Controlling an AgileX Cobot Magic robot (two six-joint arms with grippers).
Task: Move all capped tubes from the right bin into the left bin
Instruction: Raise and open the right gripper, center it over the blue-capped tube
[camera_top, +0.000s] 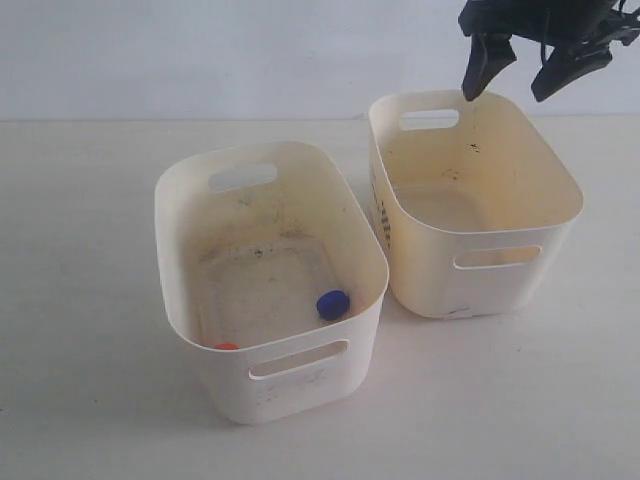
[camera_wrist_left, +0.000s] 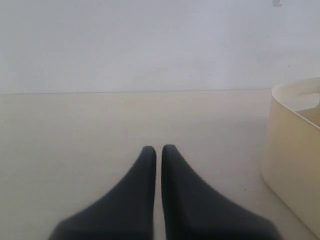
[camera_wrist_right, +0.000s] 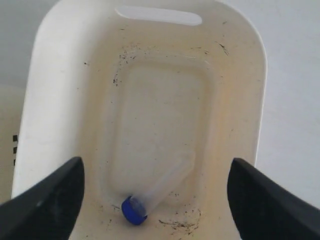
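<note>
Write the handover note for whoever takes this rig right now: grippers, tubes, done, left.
Left gripper: shut, empty, out of the exterior view.
Right gripper: open, empty, above the right bin.
Left bin: holds a blue-capped tube and an orange-red-capped tube, of which only the cap shows.
Right bin: the last blue-capped tube lies on its floor, below the open jaws.
Done: two of three tubes are across.
Left: grasp the last tube and release it in the left bin.
</note>
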